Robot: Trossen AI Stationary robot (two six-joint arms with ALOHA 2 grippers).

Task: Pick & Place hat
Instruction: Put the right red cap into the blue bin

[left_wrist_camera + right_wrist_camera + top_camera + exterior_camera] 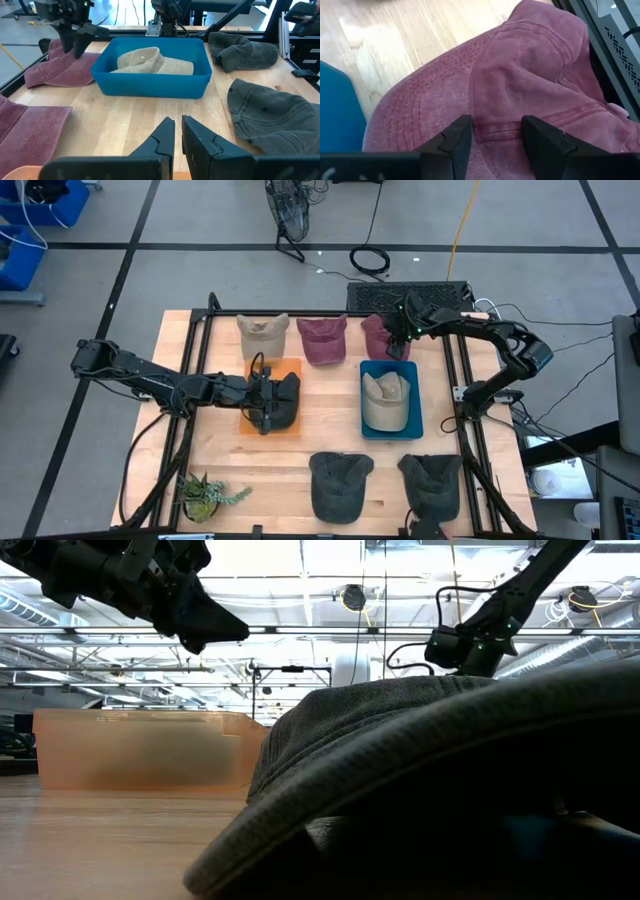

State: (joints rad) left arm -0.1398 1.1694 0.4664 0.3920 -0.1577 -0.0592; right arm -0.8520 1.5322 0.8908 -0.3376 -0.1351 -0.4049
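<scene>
A maroon hat [520, 75] lies flat on the table at the far right [383, 337], beside the blue bin [390, 425], which holds a beige hat [152, 61]. My right gripper [492, 132] is open and points steeply down, its two fingers standing over the hat's crown next to the brim seam; whether they touch the cloth cannot be told. From the left wrist view it [75, 42] appears just above the hat [57, 70]. My left gripper [174, 135] is shut on nothing, held level above the orange bin [285, 368] and pointing at the blue bin.
A second maroon hat [322, 340] and a beige hat [263, 335] lie along the far edge. Two dark grey hats [340, 483] [432, 480] sit near the front edge. A small potted plant [205, 495] stands at the front left. Black frame rails [460, 380] border the table.
</scene>
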